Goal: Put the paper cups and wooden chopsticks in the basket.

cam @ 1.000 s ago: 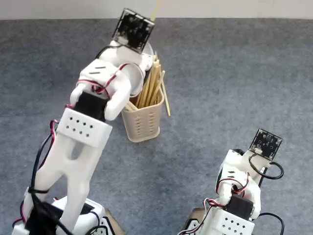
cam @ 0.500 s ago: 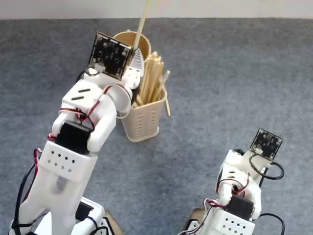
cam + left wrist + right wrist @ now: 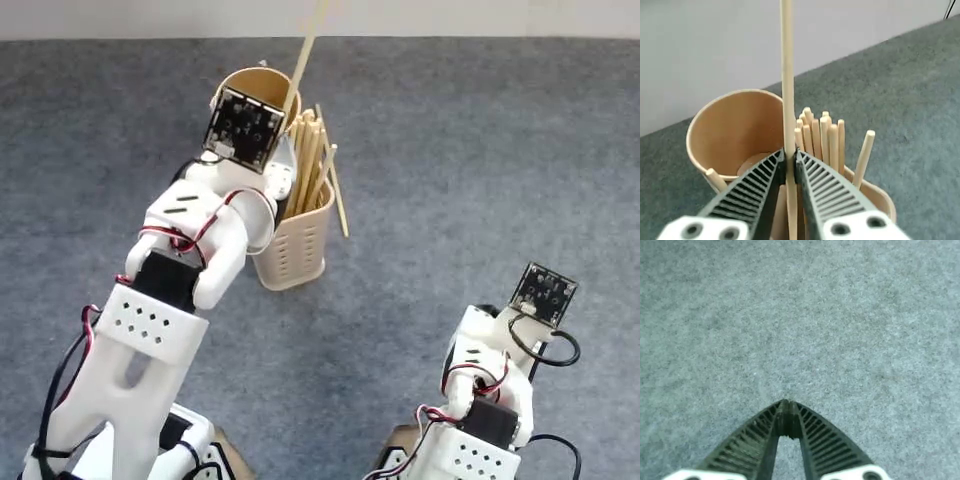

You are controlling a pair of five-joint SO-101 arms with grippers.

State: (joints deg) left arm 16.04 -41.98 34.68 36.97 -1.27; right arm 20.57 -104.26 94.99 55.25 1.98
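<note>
Where the left arm (image 3: 190, 270) leans over the middle of the grey table (image 3: 480, 150), a beige basket (image 3: 295, 250) with slotted walls stands upright. A brown paper cup (image 3: 245, 85) rises from the basket's far side, mouth up, and its inner wall and bottom show in the left wrist view. Beside the cup, a bundle of chopsticks (image 3: 308, 165) stands on end in the basket, their tips well above the rim. One stick (image 3: 340, 205) of the bundle tilts outward past the rim. Another stick end (image 3: 715, 179) pokes up just beside the cup's wall.

The left gripper (image 3: 789, 155) hangs right over the basket, between cup and bundle. Its fingers pinch a single chopstick (image 3: 786, 75), which stands nearly upright and reaches high above the cup.

The right arm (image 3: 490, 400) sits folded at the table's near right corner, well apart from the basket. The right gripper (image 3: 785, 415) has its fingers pressed together, holding nothing, above bare table.
</note>
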